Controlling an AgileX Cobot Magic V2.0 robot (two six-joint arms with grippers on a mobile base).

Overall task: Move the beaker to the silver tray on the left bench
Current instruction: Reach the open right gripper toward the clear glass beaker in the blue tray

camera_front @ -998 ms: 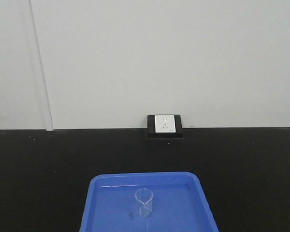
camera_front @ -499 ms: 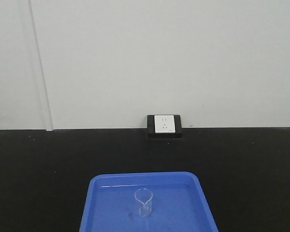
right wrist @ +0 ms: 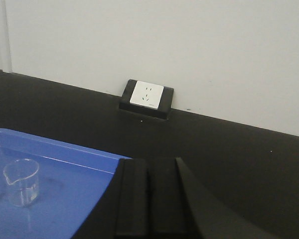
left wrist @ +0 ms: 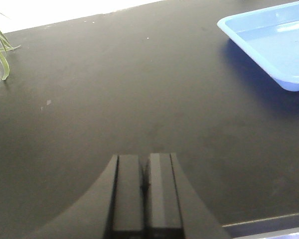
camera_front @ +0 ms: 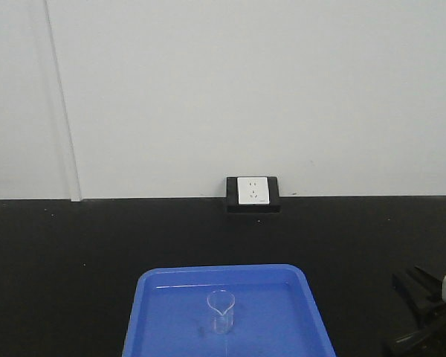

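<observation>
Small clear glass beaker [right wrist: 21, 181] upright in blue plastic tray [right wrist: 74, 196], left of nearer right gripper [right wrist: 148, 167], its fingers pressed together.

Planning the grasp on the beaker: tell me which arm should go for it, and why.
Right, probably. The right gripper has the beaker in view, standing in the blue tray. The left gripper sees only a tray corner, no beaker. Both are shut and must open first.
</observation>
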